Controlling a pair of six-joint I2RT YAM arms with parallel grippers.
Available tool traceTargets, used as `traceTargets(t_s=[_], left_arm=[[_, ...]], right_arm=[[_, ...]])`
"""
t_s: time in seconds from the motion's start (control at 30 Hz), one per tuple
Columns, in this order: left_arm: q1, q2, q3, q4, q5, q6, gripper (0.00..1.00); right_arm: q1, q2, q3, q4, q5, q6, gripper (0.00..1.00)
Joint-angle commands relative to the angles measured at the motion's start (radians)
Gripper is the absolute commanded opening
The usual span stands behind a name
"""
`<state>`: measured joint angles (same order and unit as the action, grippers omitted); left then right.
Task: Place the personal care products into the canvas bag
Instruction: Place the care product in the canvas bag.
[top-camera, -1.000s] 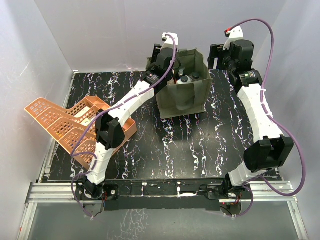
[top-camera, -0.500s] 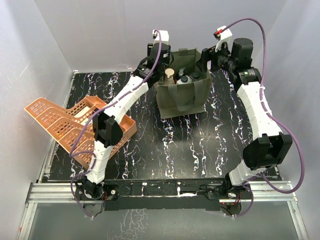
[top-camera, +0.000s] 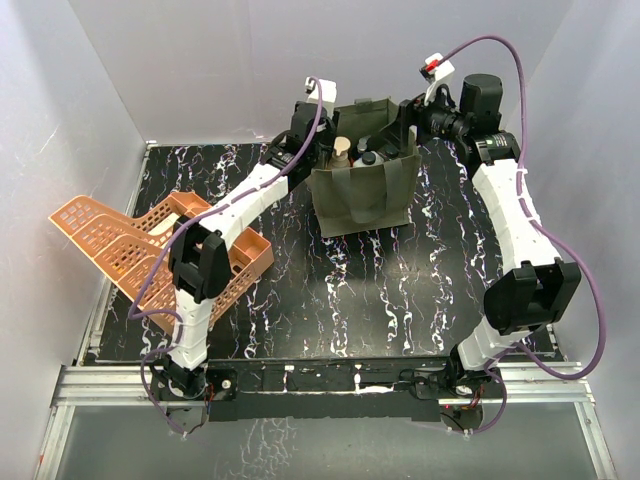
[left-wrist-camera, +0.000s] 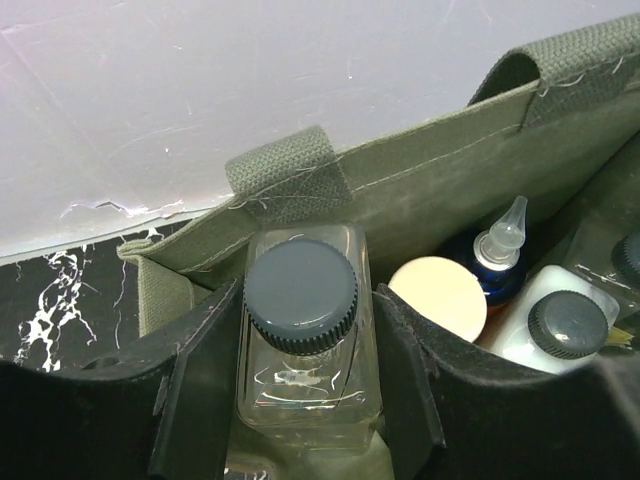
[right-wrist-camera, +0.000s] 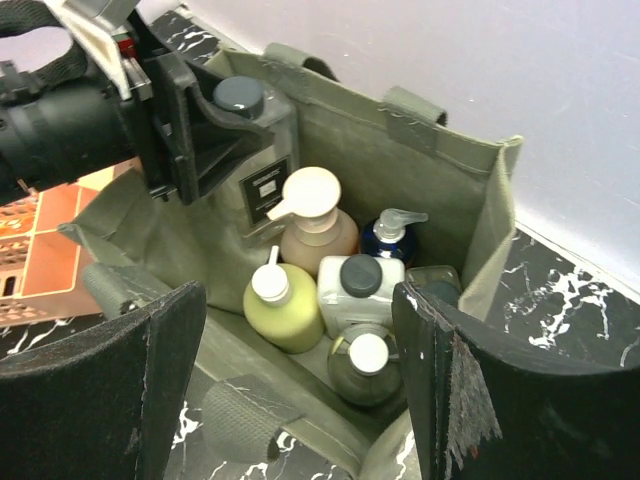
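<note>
The olive canvas bag (top-camera: 365, 195) stands open at the back of the table. My left gripper (left-wrist-camera: 305, 390) is shut on a square clear bottle (left-wrist-camera: 305, 360) with a dark cap, held upright just inside the bag's left wall (right-wrist-camera: 262, 170). Inside the bag stand a tan pump bottle (right-wrist-camera: 318, 235), a yellow-green one (right-wrist-camera: 285, 305), a white one with a dark cap (right-wrist-camera: 355, 290), a dark blue one (right-wrist-camera: 390, 238) and a dark round one (right-wrist-camera: 368, 370). My right gripper (right-wrist-camera: 298, 300) hangs open over the bag's right rim, holding nothing. In the top view the left gripper (top-camera: 312, 128) and right gripper (top-camera: 408, 118) flank the bag.
Orange plastic baskets (top-camera: 150, 245) lie tipped at the left of the black marbled table (top-camera: 380, 290). Pale walls close in behind and beside the bag. The bag's strap handles (left-wrist-camera: 290, 170) stick up along its rim.
My left gripper, with the clear bottle, has moved down a little at the bag's left wall. The right gripper has swung in closer to the bag's right rim.
</note>
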<state>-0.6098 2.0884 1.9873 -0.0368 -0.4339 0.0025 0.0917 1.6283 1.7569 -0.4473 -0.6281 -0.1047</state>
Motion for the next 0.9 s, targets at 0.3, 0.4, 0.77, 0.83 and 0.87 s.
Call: traceTargets(t_s=[0.3,0.4,0.77,0.83,0.87], left_arm=[[0.048,-0.050,0.093,0.031,-0.028,0.003,0.00],[0.049,-0.062,0.053,-0.004,0.008,0.008,0.00],[0.050,-0.051,0.043,-0.021,-0.009,0.001,0.01],[0.049,-0.048,0.048,-0.010,-0.014,0.013,0.07],[0.049,-0.049,0.047,-0.006,-0.014,0.015,0.09]], right_arm=[[0.013,-0.023,0.022,0.038,-0.040,0.005,0.77],[0.012,-0.020,0.019,0.039,-0.029,0.007,0.77],[0.020,0.000,0.034,0.018,0.160,0.022,0.77],[0.020,0.006,0.034,0.012,0.240,0.006,0.77],[0.020,0.008,0.033,0.009,0.264,-0.003,0.77]])
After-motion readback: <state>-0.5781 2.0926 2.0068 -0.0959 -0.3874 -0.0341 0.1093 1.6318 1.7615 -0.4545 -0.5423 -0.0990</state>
